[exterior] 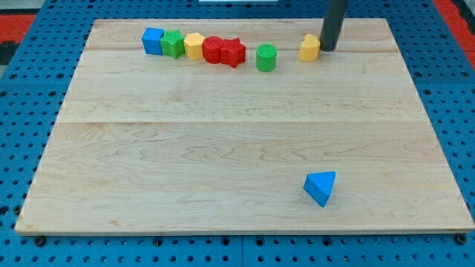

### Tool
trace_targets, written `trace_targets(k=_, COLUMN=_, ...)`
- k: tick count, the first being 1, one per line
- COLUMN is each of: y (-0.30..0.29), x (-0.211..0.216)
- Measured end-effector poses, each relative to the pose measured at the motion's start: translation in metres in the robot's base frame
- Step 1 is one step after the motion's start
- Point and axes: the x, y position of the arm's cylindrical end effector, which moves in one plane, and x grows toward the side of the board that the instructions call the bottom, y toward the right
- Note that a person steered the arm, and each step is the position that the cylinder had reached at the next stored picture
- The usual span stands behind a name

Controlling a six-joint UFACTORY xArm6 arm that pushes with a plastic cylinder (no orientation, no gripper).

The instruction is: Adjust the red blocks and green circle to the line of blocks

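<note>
Green circle (266, 57) sits just right of the red blocks (223, 50) ending the row, my tip (326, 49) (bare rod, no fingers) beside the yellow block (310, 48); next: reposition, nudge circle left.

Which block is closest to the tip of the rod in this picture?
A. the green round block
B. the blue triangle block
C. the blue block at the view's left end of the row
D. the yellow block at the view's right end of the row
D: my tip stands right beside the yellow block on its right side in the view, while the green round block lies farther to the view's left.
</note>
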Motion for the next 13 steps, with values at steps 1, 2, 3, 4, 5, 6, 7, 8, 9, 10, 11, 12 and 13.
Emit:
trace_targets(k=1, y=-0.004, x=0.0)
trace_targets(k=2, y=-0.01, x=0.027)
trace_targets(k=3, y=-0.046, x=0.058)
trace_targets(k=4, y=-0.067, x=0.054)
trace_targets(k=5, y=-0.075, x=0.046)
trace_targets(k=6, y=-0.09, x=0.037)
trace_targets(k=7, y=-0.105, x=0.033)
trace_targets(k=8, y=-0.126, x=0.069)
trace_targets(k=9, y=-0.169, x=0.066)
trace_targets(k=10, y=-0.17, x=0.044)
trace_targets(k=11, y=-0.17, x=0.039)
trace_targets(k=12, y=-0.17, x=0.04)
trace_targets(k=13, y=-0.212, x=0.042)
